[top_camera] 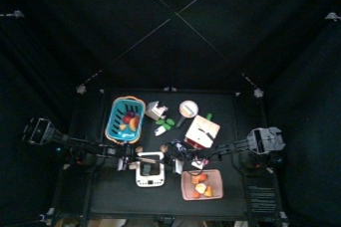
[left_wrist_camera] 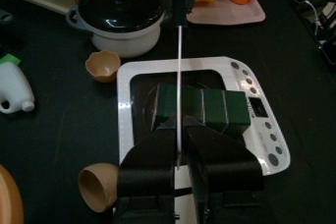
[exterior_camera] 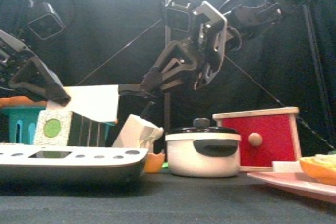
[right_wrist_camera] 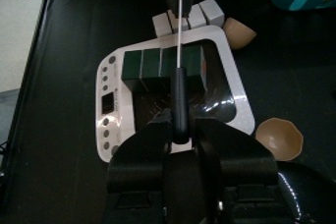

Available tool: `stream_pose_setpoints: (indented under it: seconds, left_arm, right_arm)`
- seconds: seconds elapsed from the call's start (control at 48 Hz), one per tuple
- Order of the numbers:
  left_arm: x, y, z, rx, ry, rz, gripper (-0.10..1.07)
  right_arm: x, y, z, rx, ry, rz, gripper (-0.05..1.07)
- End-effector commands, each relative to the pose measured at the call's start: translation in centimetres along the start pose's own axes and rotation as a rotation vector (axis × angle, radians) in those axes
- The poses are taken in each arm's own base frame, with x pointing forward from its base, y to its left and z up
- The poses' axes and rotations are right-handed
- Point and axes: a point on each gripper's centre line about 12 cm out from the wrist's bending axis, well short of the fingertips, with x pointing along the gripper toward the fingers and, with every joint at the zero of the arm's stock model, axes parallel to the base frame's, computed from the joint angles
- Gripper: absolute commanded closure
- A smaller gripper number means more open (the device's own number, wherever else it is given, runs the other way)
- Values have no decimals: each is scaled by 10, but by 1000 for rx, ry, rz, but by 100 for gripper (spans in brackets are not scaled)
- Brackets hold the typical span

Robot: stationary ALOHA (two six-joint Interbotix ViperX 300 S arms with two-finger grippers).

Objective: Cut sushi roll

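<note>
1. The sushi roll point(left_wrist_camera: 197, 110) lies on the white scale point(left_wrist_camera: 269, 120) at the near middle of the desk point(left_wrist_camera: 53, 130); its long axis runs near to far.
2. The knife point(left_wrist_camera: 176, 61) crosses that axis squarely, over the roll's far part.
3. The left gripper point(left_wrist_camera: 178, 159) is at the tip of the knife blade, directly above the roll.
4. The right gripper point(right_wrist_camera: 178, 140) appears clenched on the knife handle; both arms are judged equally near.

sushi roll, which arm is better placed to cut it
Right, probably: the right gripper holds the knife, blade lying across the sushi roll on the white tray. The left gripper sits by the roll, with the blade's tip between its fingers.
</note>
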Motion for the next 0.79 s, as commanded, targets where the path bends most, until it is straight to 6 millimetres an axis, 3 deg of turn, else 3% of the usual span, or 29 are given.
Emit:
stream_pose_setpoints:
  seconds: [0.0,0.771]
  left_arm:
    - [3,1,1,-5,7,5,53]
    - [13,3,-5,-7,53,16,53]
  right_arm:
    - [-1,9,10,-8,-28,20,52]
    - [4,5,3,-2,-7,11,52]
